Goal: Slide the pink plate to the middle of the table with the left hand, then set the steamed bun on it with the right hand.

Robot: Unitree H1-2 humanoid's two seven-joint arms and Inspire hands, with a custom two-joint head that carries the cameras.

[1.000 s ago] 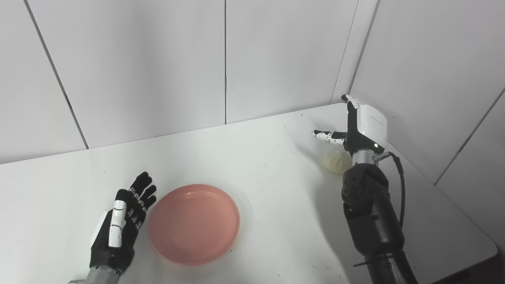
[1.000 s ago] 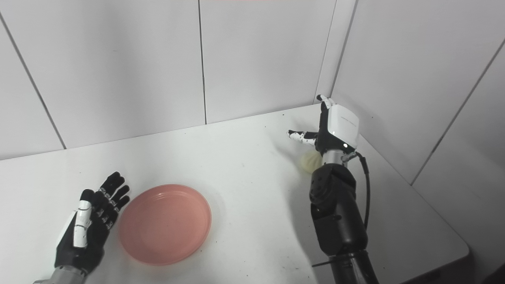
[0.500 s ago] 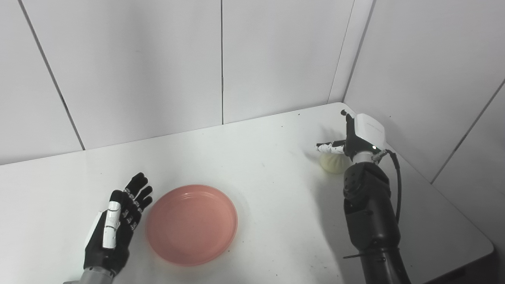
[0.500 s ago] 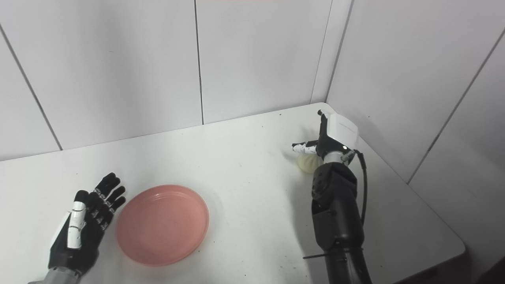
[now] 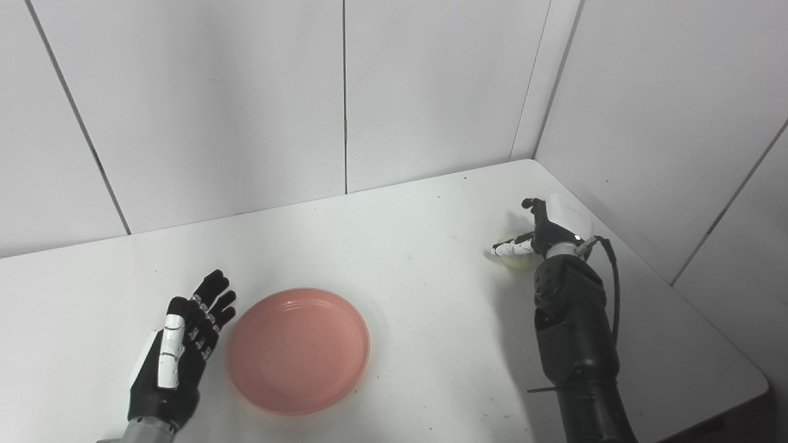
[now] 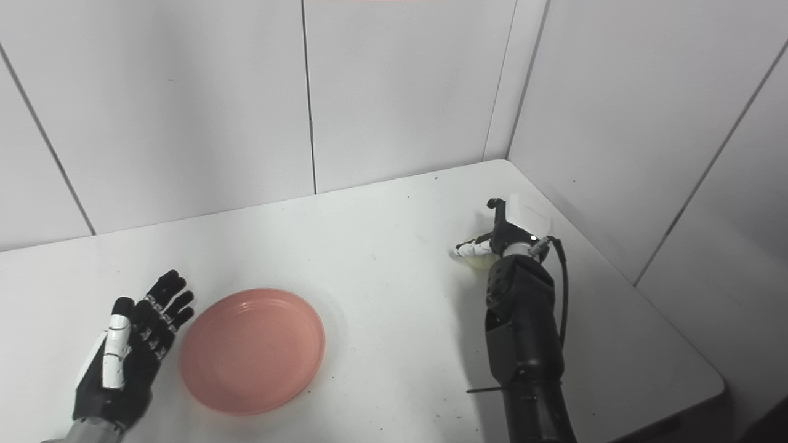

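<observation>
Bright, even, diffuse light; no hard glare. White surface and wall panels near washed out. Soft faint shadows left of right arm and beside pink plate. Focus fairly sharp throughout; slight softness, mild noise; no obvious edge distortion.

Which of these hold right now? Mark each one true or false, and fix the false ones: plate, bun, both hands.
1. The pink plate is empty. True.
2. The steamed bun sits near the table's far right corner. True.
3. The left hand grips the plate's rim. False: it lies open beside the plate, to its left, holding nothing.
4. The right hand carries the bun above the plate. False: the hand is down over the bun, far from the plate; whether it has closed on the bun cannot be told.
5. The bun lies to the left of the plate. False: it lies well to the plate's right and farther back.
</observation>
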